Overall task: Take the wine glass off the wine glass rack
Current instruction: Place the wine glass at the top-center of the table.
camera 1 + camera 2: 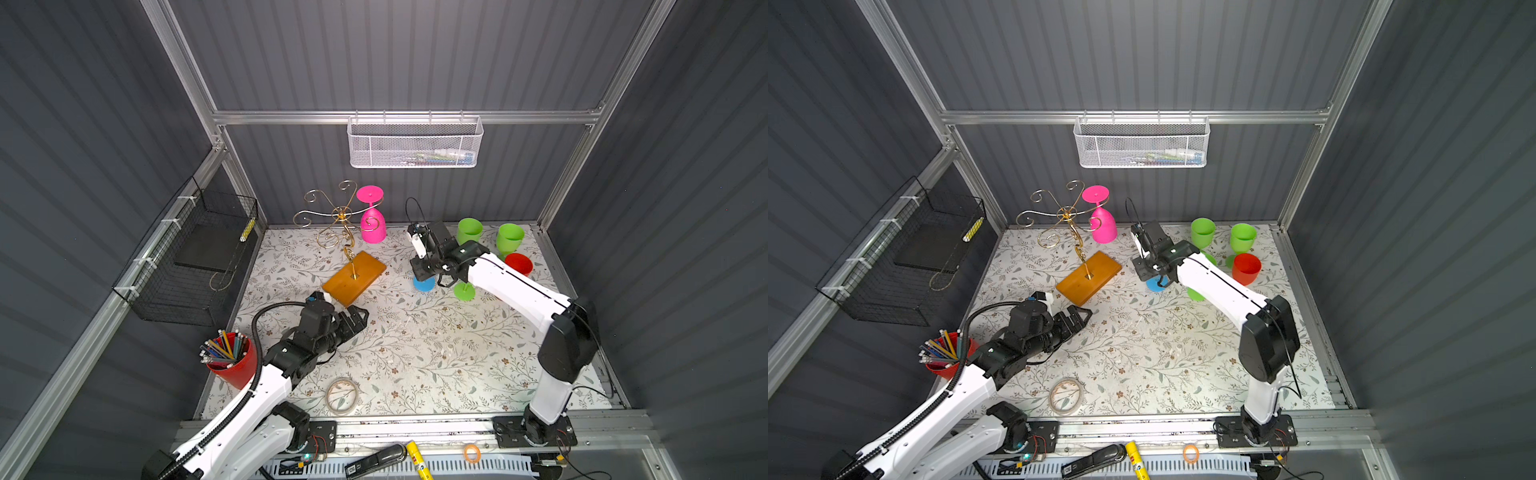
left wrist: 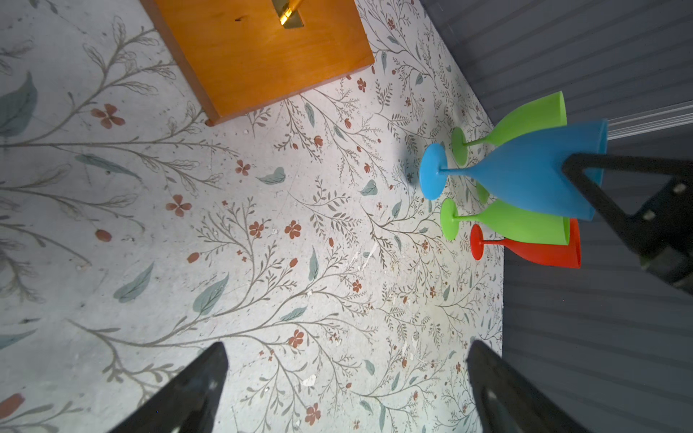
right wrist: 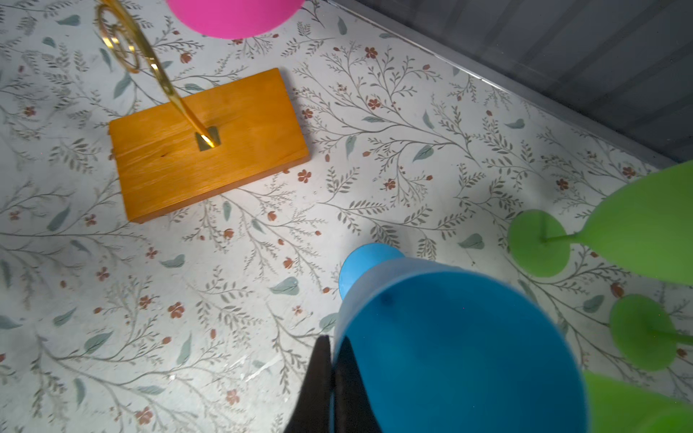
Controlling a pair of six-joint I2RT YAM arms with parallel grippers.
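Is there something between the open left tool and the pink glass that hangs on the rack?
Yes. The wooden base lies low between the left tool and the pink glass, and the gold stem rises close beside that line. Nothing else visible stands there.

The wide-open left gripper (image 2: 348,345) has bare floral-patterned mat (image 2: 262,243) between and before its fingers (image 2: 195,393), blocked just ahead by the orange-brown wooden base (image 1: 368,269) of the gold wire wine glass rack (image 1: 341,215). The right gripper (image 3: 335,360), clamped on the rim of the blue plastic wine glass (image 3: 461,348), is hemmed on its outer side by green plastic wine glasses (image 1: 469,230) and a red plastic wine glass (image 1: 518,264); on its inner side clear mat runs to that base, and the hanging pink plastic wine glass (image 1: 372,224) stands near ahead
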